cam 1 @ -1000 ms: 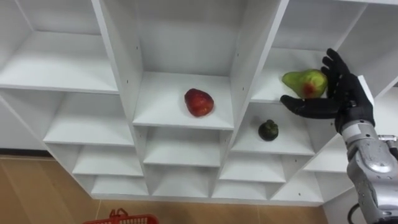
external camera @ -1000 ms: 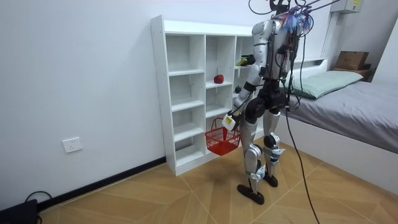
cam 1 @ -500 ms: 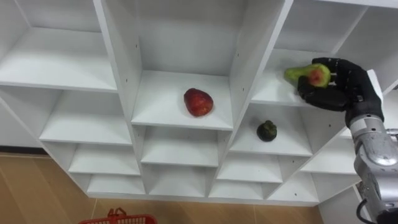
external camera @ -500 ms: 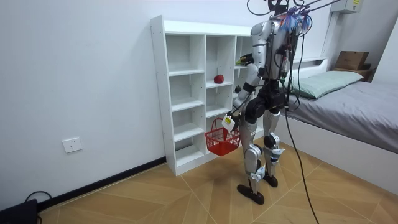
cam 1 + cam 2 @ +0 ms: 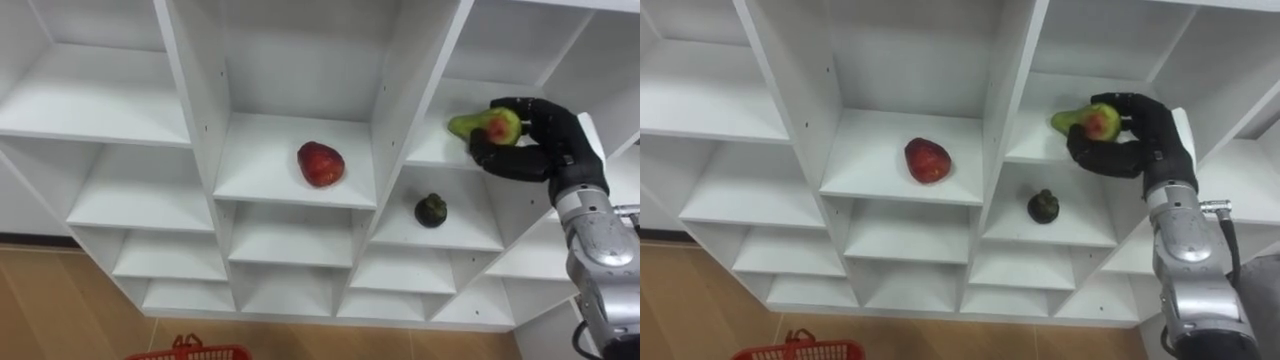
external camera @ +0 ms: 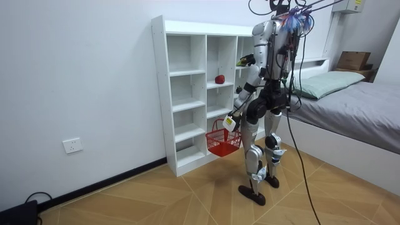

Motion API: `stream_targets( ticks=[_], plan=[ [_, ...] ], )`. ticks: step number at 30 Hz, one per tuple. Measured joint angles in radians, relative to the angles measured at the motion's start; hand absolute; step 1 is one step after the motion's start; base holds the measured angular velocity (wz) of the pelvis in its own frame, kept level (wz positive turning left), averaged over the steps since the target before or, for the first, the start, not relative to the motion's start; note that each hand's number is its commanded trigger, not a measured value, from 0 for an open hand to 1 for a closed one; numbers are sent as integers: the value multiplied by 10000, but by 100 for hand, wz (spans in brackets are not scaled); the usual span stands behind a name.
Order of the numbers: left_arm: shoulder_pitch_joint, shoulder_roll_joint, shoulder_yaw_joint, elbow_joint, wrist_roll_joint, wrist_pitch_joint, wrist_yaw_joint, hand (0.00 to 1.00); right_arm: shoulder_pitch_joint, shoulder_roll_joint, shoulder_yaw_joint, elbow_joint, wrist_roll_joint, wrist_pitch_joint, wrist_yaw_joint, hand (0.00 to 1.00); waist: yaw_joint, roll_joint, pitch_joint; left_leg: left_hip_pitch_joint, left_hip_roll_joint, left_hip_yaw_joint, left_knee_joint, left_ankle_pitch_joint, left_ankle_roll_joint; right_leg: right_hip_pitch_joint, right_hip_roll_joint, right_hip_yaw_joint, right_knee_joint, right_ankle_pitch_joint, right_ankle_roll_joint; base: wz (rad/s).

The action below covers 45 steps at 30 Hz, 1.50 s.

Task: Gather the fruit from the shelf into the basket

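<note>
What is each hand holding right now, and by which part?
The right hand is curled round the fat end of the pear; its narrow end sticks out. The left hand carries the red basket by its handle.

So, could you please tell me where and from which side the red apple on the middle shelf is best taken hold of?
Probably grip the red apple around its round middle, coming straight in from the compartment's open front. It sits alone on its shelf, with the walls clear on both sides. The right hand is curled round the pear.
</note>
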Motion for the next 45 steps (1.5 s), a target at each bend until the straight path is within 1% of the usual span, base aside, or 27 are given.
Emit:
stream_targets(
  ticks=[1,4,7,10,14,18,21,25,27,29,31,34,38,39,40,41,42,45],
  plan=[
    [1,0,0,0,-1,0,11,100,65,0,0,-142,-6,1,30,100,2,22,-22,-35,1,-1,1,0,0,-47,0,3,11,2,-2,0],
    [-15,2,10,3,43,-8,51,100,182,1,34,-677,-95,10,183,100,-15,118,-41,-177,3,14,18,2,2,-207,-2,3,61,5,-8,0],
    [-76,-6,13,11,209,-28,52,100,486,0,31,-1503,-333,9,188,100,-8,164,-32,-182,11,42,14,4,5,-223,-1,-9,60,5,-8,0],
    [-77,-75,12,14,210,-28,52,100,791,1,39,-2523,-350,-26,265,100,3,208,1,-167,11,104,-4,4,5,-229,-6,1,50,8,-9,-4],
    [-78,-118,-15,-9,194,-28,45,100,912,1,39,-3022,-471,-39,426,100,-68,220,9,-182,12,104,-7,4,5,-246,-3,19,43,7,-9,0],
    [-80,-118,-23,-79,196,-28,-35,100,1177,9,35,-3609,-741,-38,729,100,-138,237,17,-188,6,124,-7,4,5,-271,9,150,24,7,-9,-3],
    [-108,-117,-59,-77,172,-30,-39,100,1393,94,37,-3986,-765,-38,1039,100,-304,244,22,-189,1,126,-11,4,5,-278,4,117,23,7,-9,0],
    [-238,-116,-61,-77,173,-41,-21,100,1909,96,34,-4522,-759,-38,1377,100,-340,230,19,-169,3,153,-24,4,5,-281,9,137,28,8,-9,-3],
    [-328,-114,-61,-77,168,-46,-28,100,2070,97,37,-4531,-773,-38,1539,100,-340,199,13,-176,4,173,-25,4,5,-297,9,147,32,9,-9,0],
    [-394,-106,-56,-144,170,-50,-29,100,2185,98,35,-4596,-858,-35,1665,100,-364,146,-23,-305,5,181,-9,4,5,-457,7,150,75,13,-14,-2],
    [-441,-101,-68,-296,171,-52,-31,100,2330,98,34,-4816,-1029,-28,1734,100,-375,75,-36,-452,6,193,34,5,6,-616,1,165,151,15,-18,-2],
    [-582,-116,-79,-312,168,-50,-33,100,2582,188,39,-5016,-1425,-27,2135,100,-398,-34,-52,-491,7,238,57,5,7,-668,9,245,159,17,-20,-5],
    [-822,-109,-72,-312,90,-49,-25,100,2926,262,51,-5231,-1801,-20,2510,100,-428,-64,-53,-490,10,256,55,4,7,-691,8,261,152,17,-20,-1],
    [-916,-108,-73,-311,81,-49,-12,100,3026,371,67,-5244,-1993,-4,2608,100,-433,-61,-51,-491,16,266,53,4,7,-708,12,263,159,18,-20,-5],
    [-996,-110,-74,-313,71,-48,-11,100,3082,466,124,-5248,-2069,115,2692,100,-455,-55,-48,-492,24,286,48,4,6,-747,17,269,170,19,-23,-5],
    [-1027,-111,-80,-328,63,-44,-9,100,3094,486,164,-5257,-2092,185,2741,100,-482,-49,-44,-498,28,294,48,4,6,-757,17,268,175,21,-26,-4],
    [-1093,-111,-114,-381,0,-32,0,100,3142,503,220,-5369,-2150,334,2838,100,-521,-36,-35,-530,36,309,49,4,6,-780,19,267,191,25,-32,0],
    [-1283,-112,-220,-576,-21,-23,17,100,3240,585,418,-5605,-2380,402,2947,100,-569,-4,-13,-609,64,315,79,4,5,-834,35,261,196,45,-59,0]
  ],
)
